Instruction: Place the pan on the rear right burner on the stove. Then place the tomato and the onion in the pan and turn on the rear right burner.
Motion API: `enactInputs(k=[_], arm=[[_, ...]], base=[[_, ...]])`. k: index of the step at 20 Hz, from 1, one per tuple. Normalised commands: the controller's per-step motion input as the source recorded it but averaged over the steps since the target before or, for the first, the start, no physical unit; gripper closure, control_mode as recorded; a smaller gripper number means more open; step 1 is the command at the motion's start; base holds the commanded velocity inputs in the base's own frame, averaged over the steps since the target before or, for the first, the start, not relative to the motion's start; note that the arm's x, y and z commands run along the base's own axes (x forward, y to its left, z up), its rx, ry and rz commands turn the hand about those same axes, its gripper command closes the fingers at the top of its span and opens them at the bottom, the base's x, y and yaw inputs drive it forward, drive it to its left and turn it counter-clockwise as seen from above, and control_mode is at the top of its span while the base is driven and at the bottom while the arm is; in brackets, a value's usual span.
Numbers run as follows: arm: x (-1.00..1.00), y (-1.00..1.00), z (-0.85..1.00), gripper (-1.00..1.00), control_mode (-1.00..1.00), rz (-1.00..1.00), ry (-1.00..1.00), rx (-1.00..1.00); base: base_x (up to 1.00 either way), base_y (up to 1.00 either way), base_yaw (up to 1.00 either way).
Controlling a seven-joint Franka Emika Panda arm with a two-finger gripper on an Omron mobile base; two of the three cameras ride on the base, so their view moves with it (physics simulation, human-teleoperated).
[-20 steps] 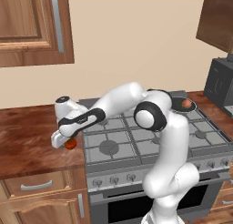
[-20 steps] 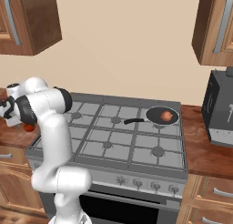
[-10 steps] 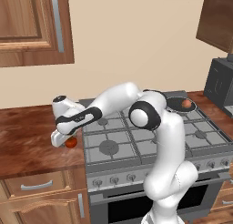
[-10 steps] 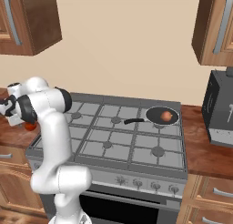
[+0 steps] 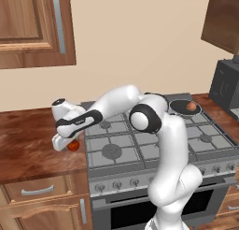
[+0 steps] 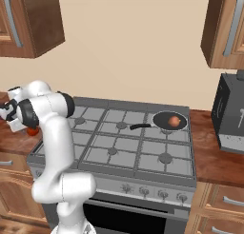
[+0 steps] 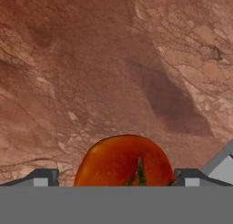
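Observation:
The red-orange tomato (image 5: 73, 146) (image 6: 32, 131) lies on the brown counter (image 5: 28, 149) just left of the stove (image 5: 140, 152) (image 6: 119, 150). My gripper (image 5: 66, 141) (image 7: 117, 177) is lowered over it and closed around it. Its two fingertips (image 7: 43, 177) grip the tomato (image 7: 125, 161) from either side. The black pan (image 5: 182, 104) (image 6: 164, 120) rests on the rear right burner (image 6: 155, 110), handle pointing left. The tan-pink onion (image 5: 191, 106) (image 6: 174, 121) sits inside it.
A dark appliance (image 5: 226, 86) (image 6: 232, 114) stands on the counter right of the stove. Knobs (image 6: 143, 191) line the stove's front. Wooden wall cabinets (image 5: 32, 28) hang above, and drawers (image 5: 37, 191) sit under the left counter. My arm stretches across the stove's left burners.
The hand has edged slightly left over the tomato. The tomato has shifted slightly with the gripper; pan and onion have stayed where they were.

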Motion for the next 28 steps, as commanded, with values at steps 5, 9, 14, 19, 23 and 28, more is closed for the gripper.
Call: enactInputs(k=[5,9,14,19,23,28], arm=[[-0.02,-0.01,-0.04,1.0,-1.0,0.0,0.03,-0.03],[-0.08,-0.17,0.0,1.0,-1.0,0.0,0.01,-0.01],[-0.22,-0.17,0.38,1.0,-1.0,0.0,-0.02,0.0],[-0.15,-0.26,0.69,1.0,-1.0,0.0,-0.07,0.0],[-0.02,-0.35,0.65,1.0,-1.0,0.0,-0.06,0.0],[-0.07,-0.53,0.42,1.0,-1.0,-0.01,-0.02,0.01]], base=[[0.0,0.0,0.0],[0.0,0.0,0.0],[0.0,0.0,0.0],[0.0,0.0,0.0],[0.0,0.0,0.0],[0.0,0.0,0.0]])
